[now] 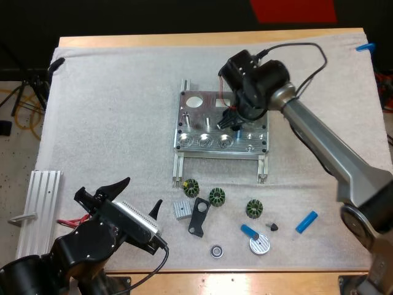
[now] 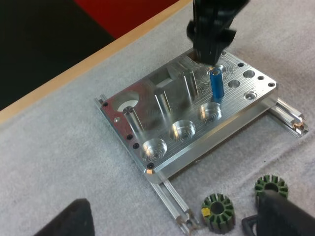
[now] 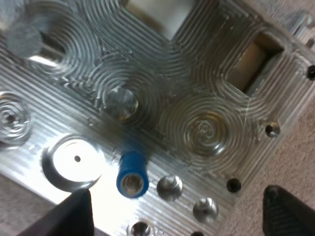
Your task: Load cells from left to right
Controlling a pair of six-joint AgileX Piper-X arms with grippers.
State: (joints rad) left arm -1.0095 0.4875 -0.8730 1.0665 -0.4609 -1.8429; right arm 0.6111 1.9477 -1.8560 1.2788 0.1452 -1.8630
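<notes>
Blue cell [image 2: 216, 87]: stands on the top of the fixture [image 1: 221, 146], toward its right end, directly under the right gripper [image 2: 212, 51].
Cell axis: long axis near upright with a slight lean; the right wrist view looks straight down onto its upper end.
Fixture: a machined metal block on two rails in the middle of the mat [image 1: 110, 110]. The three round pockets in its front row, seen from the left wrist, hold nothing.
Cell seat: its foot is just beside the third pocket; I cannot tell whether it sits in a hole.
Right gripper: over the cell, its fingers spread wide to either side and clear of it, gripping nothing.
Left gripper [image 1: 140, 195]: at the mat's near left, well apart from the fixture, fingers spread and empty.
On the mat, near side of fixture: three green ring parts [image 1: 217, 196], a black bracket [image 1: 198, 216], a small finned block [image 1: 180, 209] and a round metal disc [image 1: 260, 246].
Loose cell [image 1: 306, 222]: lies flat at the near right, long axis slanted.
</notes>
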